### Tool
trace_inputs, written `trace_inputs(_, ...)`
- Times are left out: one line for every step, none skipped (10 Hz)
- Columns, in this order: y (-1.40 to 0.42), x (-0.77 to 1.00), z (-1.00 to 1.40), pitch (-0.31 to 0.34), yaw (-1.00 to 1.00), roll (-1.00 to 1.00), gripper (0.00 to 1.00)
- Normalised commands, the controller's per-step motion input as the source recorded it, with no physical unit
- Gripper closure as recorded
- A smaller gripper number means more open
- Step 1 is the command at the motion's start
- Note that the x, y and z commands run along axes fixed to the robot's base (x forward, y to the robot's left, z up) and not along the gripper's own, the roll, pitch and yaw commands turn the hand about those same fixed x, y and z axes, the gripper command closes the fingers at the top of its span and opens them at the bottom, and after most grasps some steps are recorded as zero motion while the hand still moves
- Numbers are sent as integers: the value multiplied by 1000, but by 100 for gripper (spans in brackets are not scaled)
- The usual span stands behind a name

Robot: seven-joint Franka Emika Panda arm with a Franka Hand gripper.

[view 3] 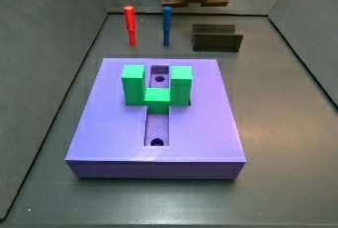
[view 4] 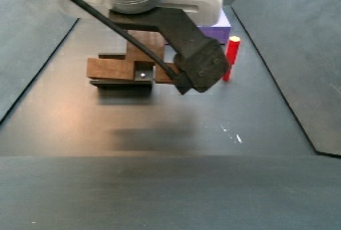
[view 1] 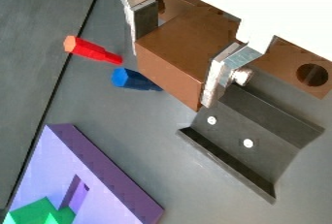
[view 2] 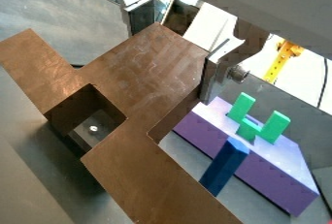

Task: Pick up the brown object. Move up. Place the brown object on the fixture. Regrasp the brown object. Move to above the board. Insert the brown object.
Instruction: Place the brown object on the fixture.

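The hand (view 1: pixel 185 55) grips the brown object (view 1: pixel 195 51), raised near the floor's far edge above the fixture (view 3: pixel 218 39). If it seems tilted, setting down could miss the fixture's step and slip off.

Even, soft light; sharp views, faint floor glare, blurred shadow.

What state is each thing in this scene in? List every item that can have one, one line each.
End effector: shut on the brown object, raised above the fixture.
Brown object: clamped between the fingers, clear of the fixture.
Fixture: on the floor, nothing on it.
Board: flat on the floor, near part of groove open.
Green U-shaped block: seated on the board.
Red peg: upright.
Blue peg: upright.
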Motion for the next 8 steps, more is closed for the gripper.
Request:
trace_inputs(-160, 186, 49, 0, 26, -217, 100)
trace_inputs(-240, 520, 71, 0, 131, -569, 100)
trace_inputs(-283, 689, 66, -3, 0, -446, 100)
trace_inputs(-254, 869, 0, 0, 0, -451, 100)
trace_inputs(-257, 911, 0, 0, 0, -349, 100)
trace_inputs(-237, 966, 0, 17, 0, -309, 100)
trace_inputs(-194, 966, 0, 3, 0, -311, 100)
trace_inputs(-80, 989, 0, 11, 0, -323, 100)
